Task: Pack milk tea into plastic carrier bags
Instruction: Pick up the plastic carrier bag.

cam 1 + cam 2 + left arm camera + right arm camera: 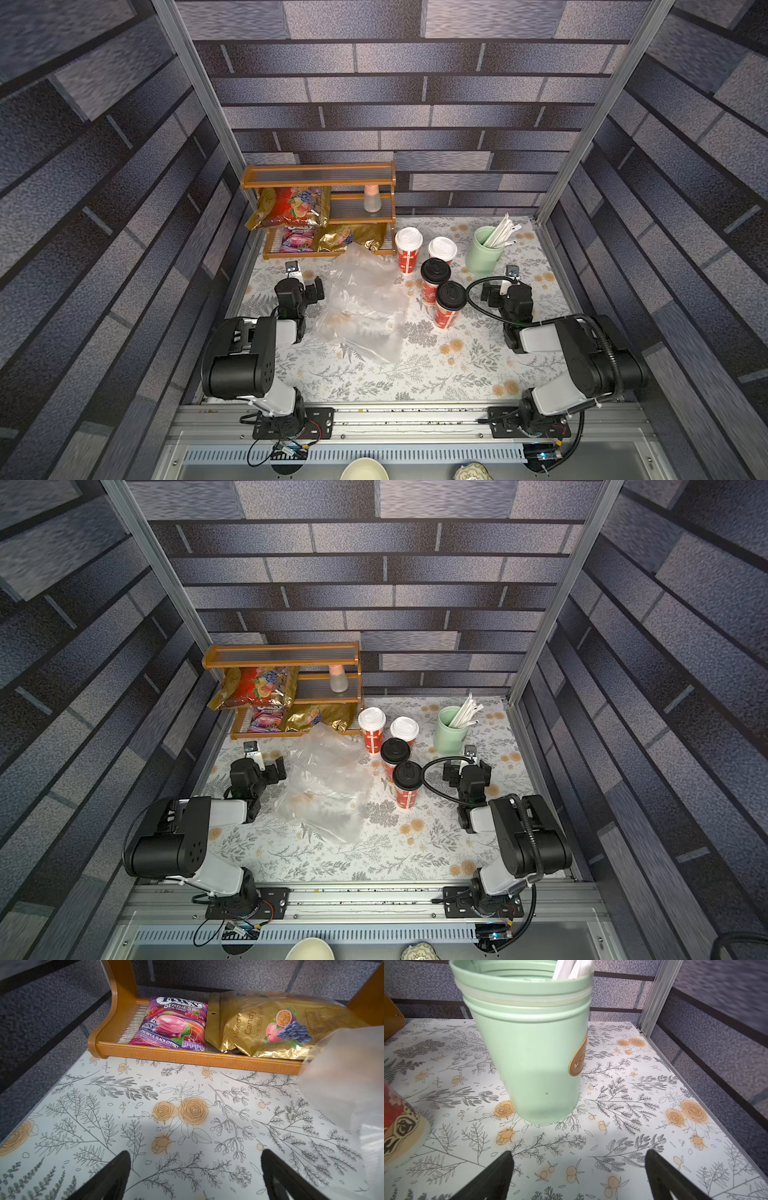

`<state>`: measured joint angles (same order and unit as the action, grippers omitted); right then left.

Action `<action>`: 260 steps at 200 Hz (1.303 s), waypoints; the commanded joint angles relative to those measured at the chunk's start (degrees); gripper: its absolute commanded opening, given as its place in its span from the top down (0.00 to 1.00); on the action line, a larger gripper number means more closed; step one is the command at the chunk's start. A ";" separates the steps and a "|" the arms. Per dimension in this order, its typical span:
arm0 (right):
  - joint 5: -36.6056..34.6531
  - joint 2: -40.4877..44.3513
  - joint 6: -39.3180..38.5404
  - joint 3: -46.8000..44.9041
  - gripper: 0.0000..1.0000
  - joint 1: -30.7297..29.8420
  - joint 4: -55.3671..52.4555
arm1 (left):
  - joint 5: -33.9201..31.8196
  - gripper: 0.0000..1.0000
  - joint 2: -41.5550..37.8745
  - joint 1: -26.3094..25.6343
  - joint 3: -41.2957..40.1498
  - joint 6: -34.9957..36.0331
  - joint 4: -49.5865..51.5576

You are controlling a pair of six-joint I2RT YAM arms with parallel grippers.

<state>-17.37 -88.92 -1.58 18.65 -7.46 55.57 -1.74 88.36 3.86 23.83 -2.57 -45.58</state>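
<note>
plastic carrier bags (pixel 361 303): lying crumpled mid-way across the surface (pixel 415 374), long axis running near to far, just right of the left jaws, which are gaping wide and holding nothing. milk tea (pixel 449 309): four cups standing upright between the bags and the right jaws, these likewise gaping empty and sitting nearer the cups.

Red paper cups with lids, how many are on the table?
4. One white-lidded red paper cup stands by the wooden shelf, another white-lidded cup beside it; a black-lidded cup and a second black-lidded cup stand in front of them. None seems hidden.
</note>
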 commanded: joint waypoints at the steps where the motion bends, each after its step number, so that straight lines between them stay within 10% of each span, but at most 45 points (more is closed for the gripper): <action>1: 0.46 0.33 -0.25 0.27 0.00 0.43 1.03 | -0.28 0.00 -0.03 0.01 1.03 -0.83 0.46; 203: 0.78 0.77 -0.58 -0.46 0.00 0.41 2.29 | -0.54 0.00 -0.27 -0.16 0.96 -0.62 0.19; 260: 0.23 7.87 -0.37 -1.54 0.00 0.36 -1.97 | -5.71 0.00 -5.28 -3.33 8.07 2.09 17.27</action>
<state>-17.21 -85.69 -1.61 17.26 -7.46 56.14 -3.62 86.80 2.20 28.60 -2.35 -36.53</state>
